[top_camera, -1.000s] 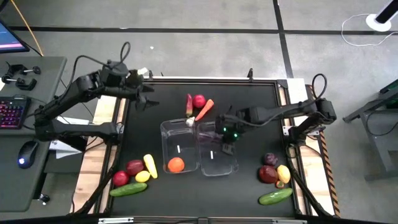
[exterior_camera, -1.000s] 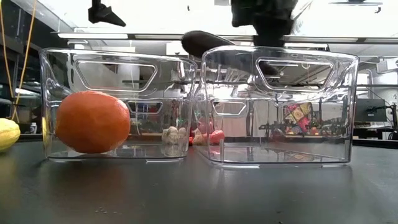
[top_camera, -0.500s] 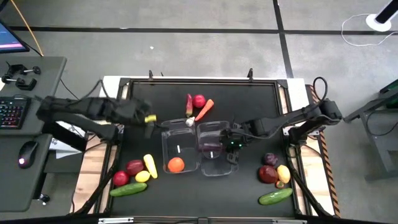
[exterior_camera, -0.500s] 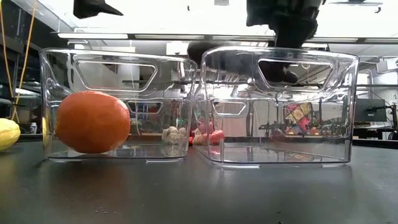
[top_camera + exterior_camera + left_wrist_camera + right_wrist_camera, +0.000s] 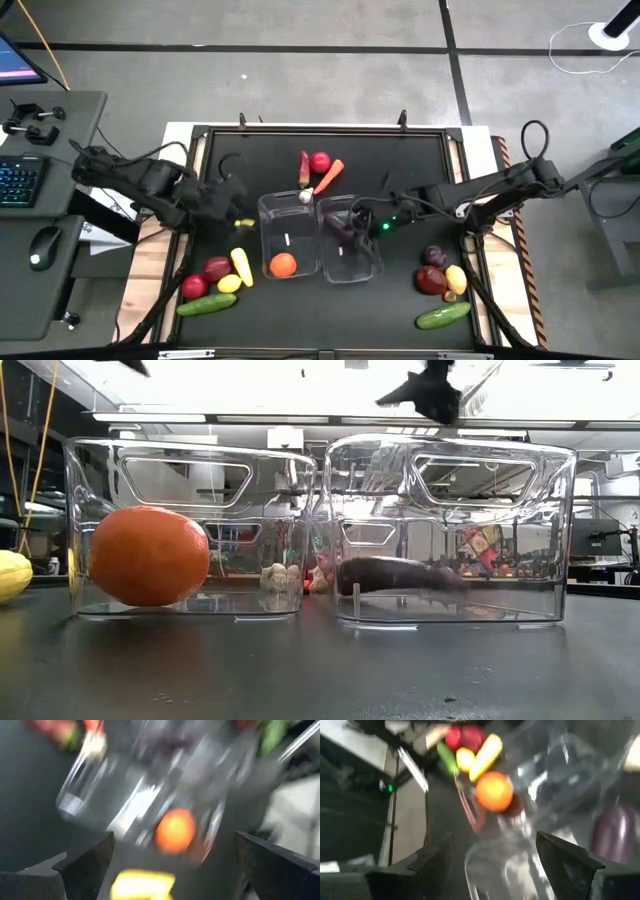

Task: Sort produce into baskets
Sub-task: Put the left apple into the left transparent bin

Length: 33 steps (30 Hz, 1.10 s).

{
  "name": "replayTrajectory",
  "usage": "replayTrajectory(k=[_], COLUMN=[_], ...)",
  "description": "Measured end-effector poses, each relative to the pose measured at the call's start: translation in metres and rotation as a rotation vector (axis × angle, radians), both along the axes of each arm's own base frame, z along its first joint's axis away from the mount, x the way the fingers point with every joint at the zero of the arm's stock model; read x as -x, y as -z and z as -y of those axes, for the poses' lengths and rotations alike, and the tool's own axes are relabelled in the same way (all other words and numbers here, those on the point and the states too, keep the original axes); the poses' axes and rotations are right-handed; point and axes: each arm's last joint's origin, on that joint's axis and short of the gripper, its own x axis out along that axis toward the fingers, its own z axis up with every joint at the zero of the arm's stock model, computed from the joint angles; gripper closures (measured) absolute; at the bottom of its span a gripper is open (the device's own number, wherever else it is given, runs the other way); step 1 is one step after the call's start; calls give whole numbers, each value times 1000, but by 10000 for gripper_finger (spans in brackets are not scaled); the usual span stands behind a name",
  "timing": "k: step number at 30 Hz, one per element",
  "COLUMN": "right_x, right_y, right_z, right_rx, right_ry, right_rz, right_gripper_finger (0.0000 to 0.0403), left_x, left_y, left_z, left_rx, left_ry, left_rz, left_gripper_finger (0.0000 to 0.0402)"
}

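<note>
The right gripper [image 5: 368, 222] hangs spread and empty over the right-hand basket [image 5: 372, 268], where the eggplant [image 5: 395, 575] lies apart from the orange [image 5: 283, 264], while the left gripper [image 5: 232, 205], fingers spread, hovers at nine o'clock.

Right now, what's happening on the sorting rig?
The right pincer is open above the right basket, empty, and the eggplant lies on that basket's floor. The left basket holds only the orange. The left pincer is open beside the left basket, holding nothing. More produce waits on the table at both front corners and behind the baskets.
</note>
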Motion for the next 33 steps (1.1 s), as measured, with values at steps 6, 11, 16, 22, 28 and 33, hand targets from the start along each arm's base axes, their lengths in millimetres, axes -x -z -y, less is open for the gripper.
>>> replayTrajectory(k=[6,11,16,22,28,33], right_x=[-4,-5,-5,-5,-5,-5], right_y=[-8,-9,-9,-9,-8,-8], right_z=[6,11,13,13,13,12], right_rx=[68,13,-21,-35,-12,34], right_ry=[165,270,359,386,369,314], right_rz=[58,69,76,78,77,73], right_gripper_finger=[130,130,130,130,130,130], left_x=[21,36,45,46,42,36], left_y=[38,91,134,162,168,174], left_z=[40,62,60,61,64,67], left_rx=[-22,-20,-29,64,101,96], left_ry=[94,89,112,154,145,133], left_rz=[-271,-494,-644,-659,-605,-614], left_gripper_finger=[5,5,5,5,5,5])
